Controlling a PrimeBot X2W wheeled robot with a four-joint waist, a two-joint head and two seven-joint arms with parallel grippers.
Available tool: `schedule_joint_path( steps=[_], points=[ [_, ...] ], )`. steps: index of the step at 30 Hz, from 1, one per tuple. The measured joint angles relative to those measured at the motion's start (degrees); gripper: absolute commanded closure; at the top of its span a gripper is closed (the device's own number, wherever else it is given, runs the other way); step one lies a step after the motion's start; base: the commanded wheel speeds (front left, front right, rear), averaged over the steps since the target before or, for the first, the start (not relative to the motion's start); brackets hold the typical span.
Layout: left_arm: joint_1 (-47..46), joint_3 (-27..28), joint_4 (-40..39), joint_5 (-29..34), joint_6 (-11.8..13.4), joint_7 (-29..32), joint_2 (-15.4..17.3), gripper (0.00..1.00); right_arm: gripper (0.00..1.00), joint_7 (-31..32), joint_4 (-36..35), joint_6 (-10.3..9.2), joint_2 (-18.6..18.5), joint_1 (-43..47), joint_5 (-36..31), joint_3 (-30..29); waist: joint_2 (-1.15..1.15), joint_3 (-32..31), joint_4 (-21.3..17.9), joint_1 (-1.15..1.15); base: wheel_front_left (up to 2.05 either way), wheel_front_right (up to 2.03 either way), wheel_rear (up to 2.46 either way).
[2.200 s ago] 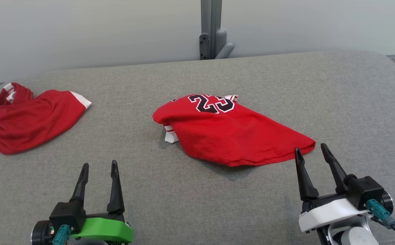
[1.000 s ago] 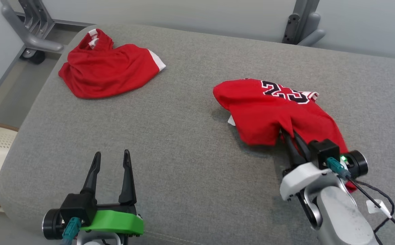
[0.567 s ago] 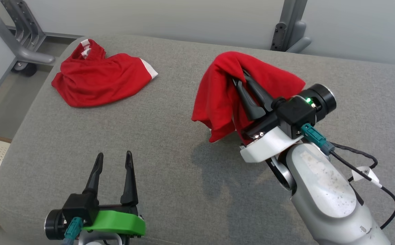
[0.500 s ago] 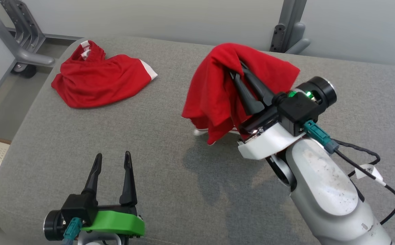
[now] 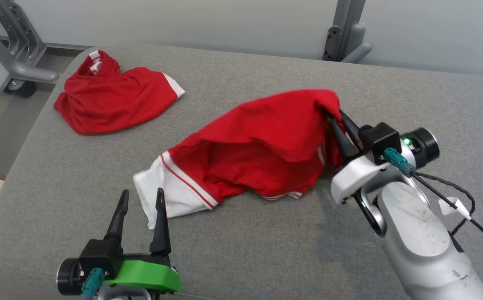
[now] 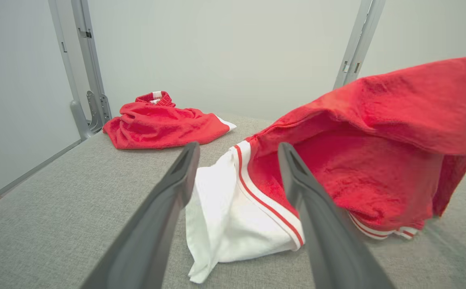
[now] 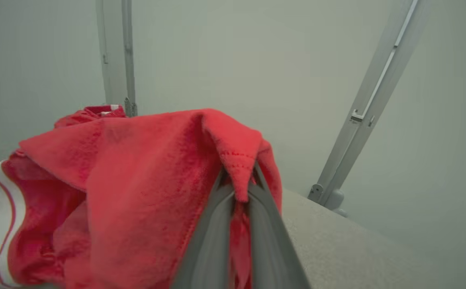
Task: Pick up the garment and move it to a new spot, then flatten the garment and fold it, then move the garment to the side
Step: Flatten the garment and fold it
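Pinching a red edge, your right gripper [image 5: 336,125] props one end of the garment [image 5: 262,141] up off the cushion [image 5: 241,250].
The rest drapes toward the near left corner so it can spread out, I'd guess. Its white band lies just beside your left gripper [image 5: 142,192], fingers spread wide and empty, handy for grabbing that end.

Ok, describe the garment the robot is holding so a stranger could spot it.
On the grey cushion are two red garments. The held garment is mid-cushion, a corner pinched in the right gripper. Unlike the far-left bundle, it trails a broad white panel.
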Motion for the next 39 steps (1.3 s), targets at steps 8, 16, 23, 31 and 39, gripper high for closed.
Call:
schedule_joint_path(
  steps=[8,16,23,31,39],
  points=[
    [-0.10,0.02,0.12,0.16,-0.12,0.00,0.00,0.00,1.00,0.00,11.26,0.01,-2.93,0.62,-1.66,-7.03,0.00,1.03,0.09,0.00,0.00,0.00,0.00],
    [-0.15,-0.23,0.23,0.26,-0.16,0.00,0.00,0.00,1.00,0.00,13.85,0.01,-6.70,0.27,-3.75,-14.12,0.00,1.08,-0.70,0.00,0.00,0.00,0.00],
    [-0.57,-0.68,0.14,0.25,-0.19,0.00,0.00,0.00,1.00,-0.01,17.46,0.01,-8.92,0.01,-5.32,-18.90,0.00,2.13,-1.05,0.00,0.00,0.00,0.00],
    [-1.22,-1.38,0.18,0.15,-0.19,0.00,0.00,0.00,0.00,0.00,18.74,0.03,-9.48,-1.08,-8.49,-24.32,0.00,3.17,-1.40,0.00,0.00,0.00,0.00],
    [-1.48,-1.20,0.10,0.08,0.01,0.00,0.00,0.00,0.00,-0.01,11.95,0.03,-8.16,1.49,-10.06,-28.67,0.00,3.22,-2.57,0.00,0.00,0.00,0.00]
  ],
)
